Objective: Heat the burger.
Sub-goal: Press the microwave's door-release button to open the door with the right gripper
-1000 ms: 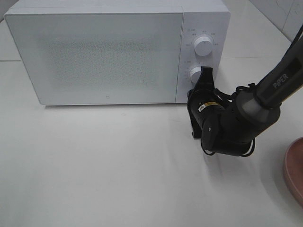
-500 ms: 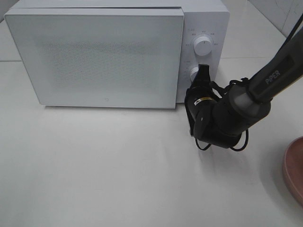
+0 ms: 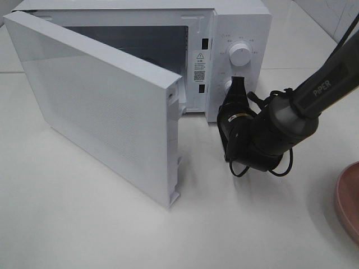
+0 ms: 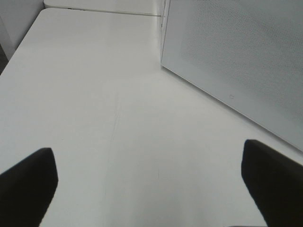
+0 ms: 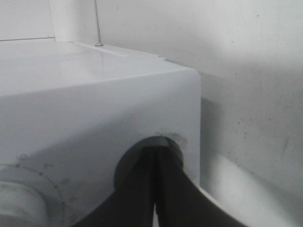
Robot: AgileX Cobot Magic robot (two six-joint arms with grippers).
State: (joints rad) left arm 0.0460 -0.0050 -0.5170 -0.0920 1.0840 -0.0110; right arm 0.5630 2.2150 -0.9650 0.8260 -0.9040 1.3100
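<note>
The burger is not in view in any frame. The white microwave (image 3: 242, 22) stands at the back of the table with its door (image 3: 95, 112) swung open toward the front left. The part of its dark cavity (image 3: 140, 45) that shows holds no burger. My right gripper (image 3: 236, 85) is shut, with its tips against the lower control of the microwave's panel, below the upper knob (image 3: 240, 54). The right wrist view shows the closed fingers (image 5: 142, 189) meeting at that round control. My left gripper (image 4: 150, 182) is open and empty above the bare table, near the door's outer face (image 4: 236, 56).
A pink round plate (image 3: 350, 202) lies at the right edge of the table, partly cut off. The open door juts out over the table's middle left. The right arm (image 3: 314, 95) reaches in from the right.
The microwave door was shut a second ago, popped ajar, and has now swung wide open to the front left. My right gripper stays at the lower control.
</note>
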